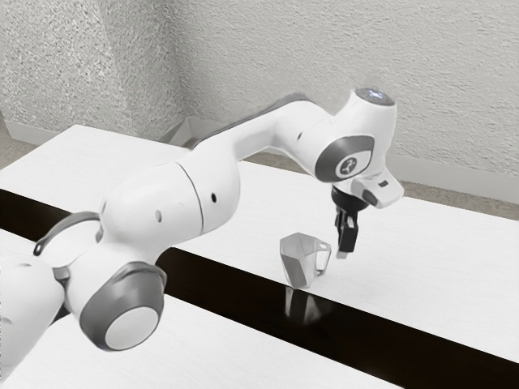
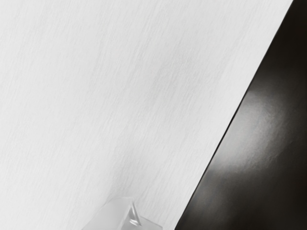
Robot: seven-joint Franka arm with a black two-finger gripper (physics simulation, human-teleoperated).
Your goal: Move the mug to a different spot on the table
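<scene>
Looking through the exterior view, I have the arm (image 1: 203, 186) reaching in from the left, its black gripper (image 1: 346, 243) pointing down over the white table (image 1: 454, 267). The gripper hangs just beside the mug (image 1: 302, 261), on the exterior view's right of it, level with the handle (image 1: 325, 258). From this angle the black parts overlap, so I cannot tell whether the gripper is open or closed, or whether it has hold of the handle at all.

The mug is a pale grey faceted piece, wider at the rim than at the base. It stands upright on the white surface, right at the edge of a glossy dark band (image 1: 227, 279) that runs across the table. Its handle faces the exterior view's right, toward the gripper. A faint reflection (image 1: 302, 305) of the mug shows in the dark band just beside its base.

From the wrist view, I see the pale mug (image 2: 117, 215) blurred close under my hand, the white tabletop (image 2: 96, 96) beyond it, and the dark band (image 2: 259, 167) alongside.
</scene>
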